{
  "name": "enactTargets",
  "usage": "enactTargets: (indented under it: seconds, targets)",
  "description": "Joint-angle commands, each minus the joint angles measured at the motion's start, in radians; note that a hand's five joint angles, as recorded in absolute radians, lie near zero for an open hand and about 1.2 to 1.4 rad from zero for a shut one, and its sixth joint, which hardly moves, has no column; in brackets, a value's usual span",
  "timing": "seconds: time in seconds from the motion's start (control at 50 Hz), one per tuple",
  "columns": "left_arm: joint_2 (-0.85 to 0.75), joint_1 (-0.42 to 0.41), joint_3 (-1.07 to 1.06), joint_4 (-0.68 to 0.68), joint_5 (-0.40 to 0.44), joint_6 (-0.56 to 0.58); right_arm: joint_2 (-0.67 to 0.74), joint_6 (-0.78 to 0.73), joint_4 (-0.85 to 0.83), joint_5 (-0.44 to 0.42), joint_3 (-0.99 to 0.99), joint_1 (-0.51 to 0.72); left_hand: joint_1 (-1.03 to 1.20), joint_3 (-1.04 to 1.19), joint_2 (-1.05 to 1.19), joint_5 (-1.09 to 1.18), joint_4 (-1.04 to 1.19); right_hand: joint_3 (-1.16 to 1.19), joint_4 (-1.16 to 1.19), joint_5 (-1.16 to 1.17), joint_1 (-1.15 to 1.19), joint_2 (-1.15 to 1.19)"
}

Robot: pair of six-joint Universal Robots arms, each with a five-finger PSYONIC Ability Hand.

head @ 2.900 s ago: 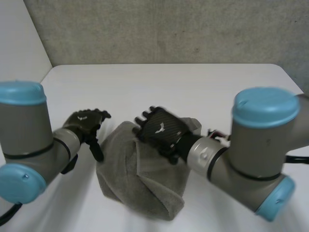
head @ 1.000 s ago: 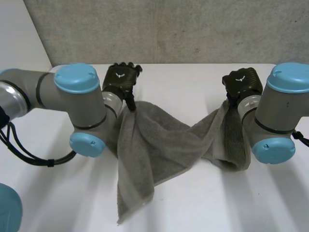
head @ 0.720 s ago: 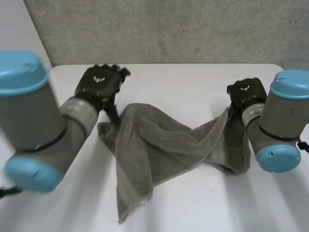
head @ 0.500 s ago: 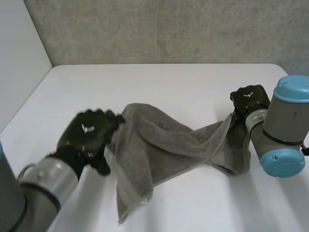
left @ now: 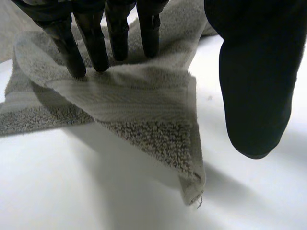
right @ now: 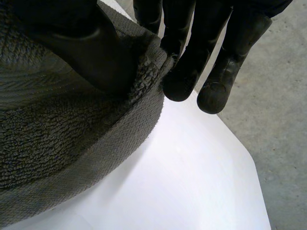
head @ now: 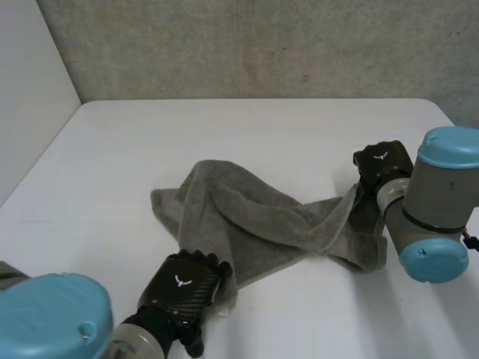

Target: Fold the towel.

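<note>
1. Since the frame half a second back, the left hand (head: 183, 288) has swung down from the towel's far fold to its near corner. The right hand (head: 382, 161) has stayed at the opposite end.
2. Grey-green and looped like terry, the towel (head: 247, 217) lies as a crumpled, twisted band on the smooth white table (head: 262, 127), stretched between the two hands.
3. In the left wrist view, the left hand is spread. Its straight fingers (left: 96, 45) rest their tips on the pile, just behind a flat woven hem band. Beyond the fingertips the corner tapers to a frayed point. The thumb (left: 254, 72) is held wide, beside the corner and off the cloth.
4. In the right wrist view, the right hand pinches the towel's thick hem. The thumb (right: 81, 43) sinks into the nap and the fingers (right: 182, 52) close against the edge's other side. Under the palm the cloth curves away in a heavy rounded fold.
</note>
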Motion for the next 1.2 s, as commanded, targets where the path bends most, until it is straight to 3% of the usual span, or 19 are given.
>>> enactTargets:
  seconds: [0.02,0.22,0.3,0.44,0.5,0.54,0.66,0.72,0.76,0.84,0.94,1.04,1.2]
  targets:
    - [-0.09,-0.045,0.035,0.062,-0.058,0.001,0.006,-0.002,0.0,0.0,0.005,0.011,0.039,0.038,0.038,0.041,0.038,0.057,0.06,0.052,0.064,0.059]
    - [-0.171,-0.055,0.084,0.151,-0.088,0.008,0.008,-0.003,0.0,-0.002,0.008,0.011,0.071,0.07,0.071,0.073,0.07,0.057,0.06,0.052,0.064,0.059]
    - [-0.219,-0.055,0.117,0.194,-0.11,0.013,0.006,-0.005,0.0,-0.009,0.008,0.011,0.188,0.188,0.188,0.191,0.188,0.057,0.06,0.052,0.064,0.059]
    - [-0.295,-0.038,0.186,0.266,-0.147,0.056,0.005,-0.048,-0.002,-0.009,0.0,0.011,0.616,0.616,0.616,0.619,0.616,0.057,0.06,0.052,0.064,0.059]
    - [-0.311,-0.028,0.195,0.278,-0.147,0.091,0.005,-0.051,-0.002,-0.009,-0.001,0.011,0.652,0.652,0.652,0.655,0.652,0.057,0.06,0.052,0.064,0.059]
    - [-0.322,0.013,0.207,0.304,-0.145,0.18,0.003,-0.052,-0.002,-0.009,-0.009,0.011,0.772,0.771,0.772,0.774,0.771,0.057,0.06,0.052,0.064,0.059]
    - [-0.306,0.111,0.259,0.378,-0.142,0.321,-0.011,-0.054,0.006,-0.011,-0.039,0.009,0.82,0.819,0.819,0.822,0.819,0.057,0.06,0.052,0.064,0.059]
    - [-0.294,0.14,0.281,0.382,-0.139,0.34,-0.018,-0.054,0.014,-0.011,-0.049,0.006,0.867,0.866,0.866,0.869,0.866,0.057,0.06,0.052,0.064,0.059]
    - [-0.245,0.195,0.314,0.379,-0.134,0.363,-0.072,-0.058,0.018,-0.011,-0.056,-0.004,1.053,1.053,1.053,1.056,1.053,0.057,0.06,0.052,0.064,0.059]
    - [-0.174,0.246,0.327,0.378,-0.127,0.36,-0.155,-0.069,0.037,-0.018,-0.055,-0.015,1.089,1.089,1.089,1.092,1.089,0.057,0.06,0.052,0.064,0.059]
    - [-0.062,0.309,0.312,0.369,-0.087,0.363,-0.282,-0.1,0.127,-0.077,-0.061,-0.101,1.089,1.089,1.089,1.092,1.089,0.057,0.06,0.052,0.064,0.059]
    - [0.028,0.346,0.287,0.335,-0.007,0.363,-0.38,-0.167,0.354,-0.188,-0.078,-0.15,1.089,1.089,1.089,1.092,1.089,0.057,0.06,0.052,0.064,0.059]
    - [0.021,0.398,0.244,0.249,0.132,0.361,-0.361,-0.203,0.528,-0.249,-0.069,-0.141,1.089,1.089,1.089,1.092,1.089,0.057,0.06,0.052,0.064,0.059]
